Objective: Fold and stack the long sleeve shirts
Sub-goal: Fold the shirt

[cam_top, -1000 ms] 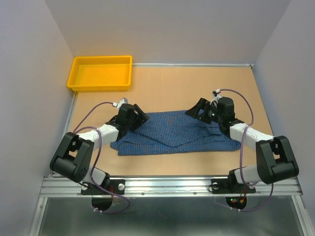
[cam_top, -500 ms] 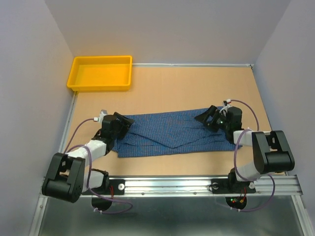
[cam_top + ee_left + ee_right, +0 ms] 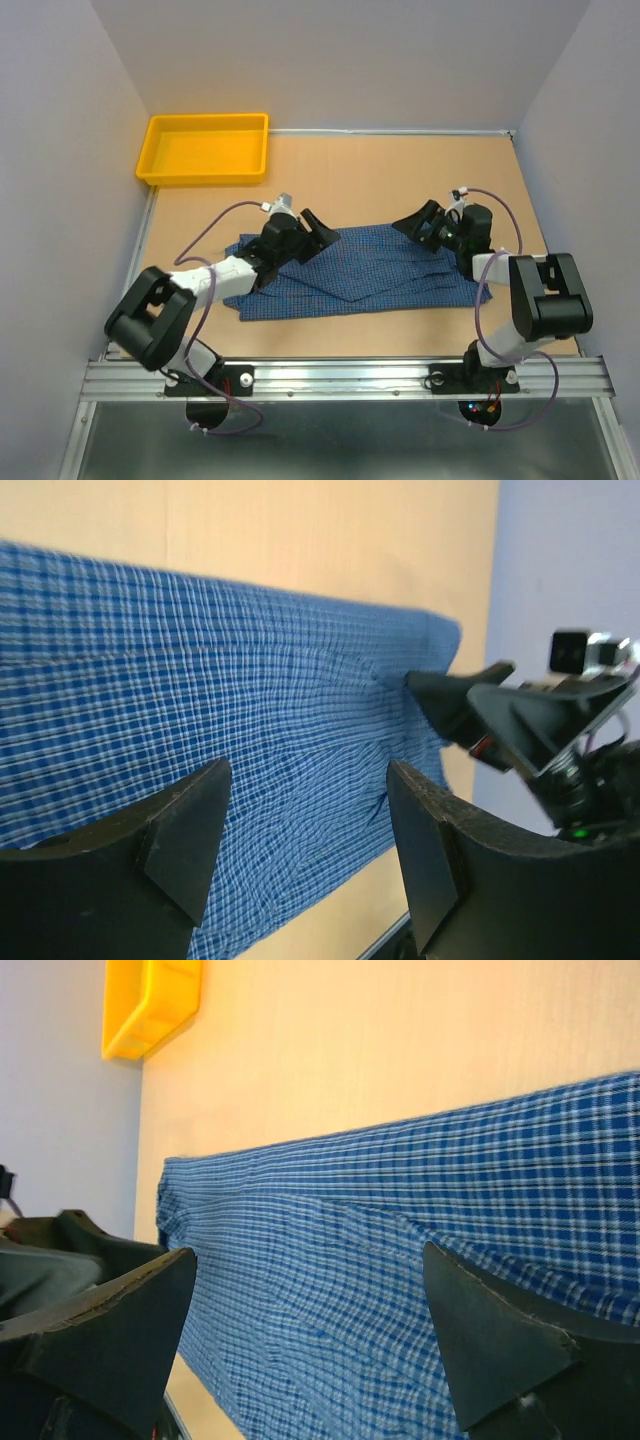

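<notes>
top external shows us mid-fold: shirt [image 3: 360,272] lies half-folded toward the table's [image 3: 400,170] 6 o'clock edge; left tool [image 3: 324,236] and right tool [image 3: 410,222] gape wide, empty; next we likely pinch its 9 and 3 o'clock ends

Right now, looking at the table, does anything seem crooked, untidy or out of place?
Only the shirt: it lies as a long, rumpled strip, its overlapping layers meeting in a slanted V and its near edge uneven, so the fold is not square. The tray at the far left corner sits straight.
</notes>
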### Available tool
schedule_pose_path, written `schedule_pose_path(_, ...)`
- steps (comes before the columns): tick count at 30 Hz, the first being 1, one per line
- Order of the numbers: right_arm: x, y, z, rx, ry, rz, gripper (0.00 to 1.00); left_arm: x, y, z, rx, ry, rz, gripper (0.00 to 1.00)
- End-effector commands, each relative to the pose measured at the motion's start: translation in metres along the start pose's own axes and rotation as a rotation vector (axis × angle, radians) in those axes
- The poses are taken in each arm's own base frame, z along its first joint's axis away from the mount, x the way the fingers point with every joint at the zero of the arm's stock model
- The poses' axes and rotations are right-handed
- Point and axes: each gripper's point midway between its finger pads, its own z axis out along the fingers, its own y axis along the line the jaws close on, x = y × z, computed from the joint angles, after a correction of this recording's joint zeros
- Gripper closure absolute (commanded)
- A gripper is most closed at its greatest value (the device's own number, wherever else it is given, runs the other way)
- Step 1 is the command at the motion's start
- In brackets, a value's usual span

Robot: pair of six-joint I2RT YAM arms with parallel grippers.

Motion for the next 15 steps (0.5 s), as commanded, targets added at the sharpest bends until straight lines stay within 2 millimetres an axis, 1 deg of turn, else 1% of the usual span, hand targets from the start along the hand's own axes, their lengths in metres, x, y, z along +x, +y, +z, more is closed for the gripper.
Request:
schedule_pose_path(1, -0.018, 0.0, 0.018, -0.05, -0.048, -0.022, 0.0, 0.028, 0.012, 0.025, -0.019, 0.08, -0.004, 0.25)
schedule_pose_path(2, -0.015, -0.013, 0.022, -0.026, -0.05, -0.012, 0.0, 0.031, 0.024, 0.031, -0.038, 0.088, -0.022, 0.25)
schedule_pose_path(3, -0.011, -0.022, 0.022, -0.008, -0.049, 0.001, 0.0, 0.038, 0.038, 0.031, -0.066, 0.099, -0.057, 0.25)
schedule_pose_path(4, -0.012, -0.03, 0.02, 0.007, -0.058, 0.004, 0.0, 0.04, 0.048, 0.031, -0.081, 0.1, -0.075, 0.25)
schedule_pose_path(5, -0.008, -0.04, 0.021, 0.027, -0.062, 0.013, 0.0, 0.035, 0.053, 0.032, -0.069, 0.086, -0.102, 0.25)
schedule_pose_path(6, -0.01, -0.05, 0.017, 0.048, -0.077, 0.022, 0.0, 0.04, 0.073, 0.027, -0.101, 0.092, -0.122, 0.26)
schedule_pose_path(7, -0.008, -0.064, 0.01, 0.082, -0.086, 0.042, 0.0, 0.039, 0.082, 0.024, -0.113, 0.088, -0.151, 0.26)
schedule_pose_path(8, -0.009, -0.069, 0.007, 0.091, -0.092, 0.041, 0.0, 0.038, 0.088, 0.022, -0.114, 0.085, -0.162, 0.26)
schedule_pose_path(9, -0.012, -0.073, 0.003, 0.098, -0.101, 0.035, 0.01, 0.032, 0.101, 0.017, -0.14, 0.072, -0.182, 0.26)
schedule_pose_path(10, -0.012, -0.07, 0.002, 0.092, -0.101, 0.019, 0.01, 0.029, 0.102, 0.015, -0.137, 0.07, -0.183, 0.26)
schedule_pose_path(11, -0.013, -0.066, 0.001, 0.081, -0.1, 0.012, 0.01, 0.023, 0.094, 0.01, -0.109, 0.056, -0.18, 0.26)
schedule_pose_path(12, -0.016, -0.052, -0.002, 0.038, -0.097, -0.001, 0.01, 0.017, 0.092, 0.007, -0.102, 0.037, -0.175, 0.26)
schedule_pose_path(13, -0.017, -0.043, -0.004, 0.016, -0.095, 0.021, 0.01, 0.006, 0.081, 0.002, -0.077, 0.001, -0.154, 0.26)
schedule_pose_path(14, -0.016, -0.033, -0.006, -0.012, -0.084, 0.021, 0.0, 0.003, 0.083, -0.002, -0.102, -0.006, -0.145, 0.26)
schedule_pose_path(15, -0.016, -0.013, -0.006, -0.053, -0.078, -0.001, 0.01, -0.005, 0.074, -0.003, -0.088, -0.024, -0.131, 0.26)
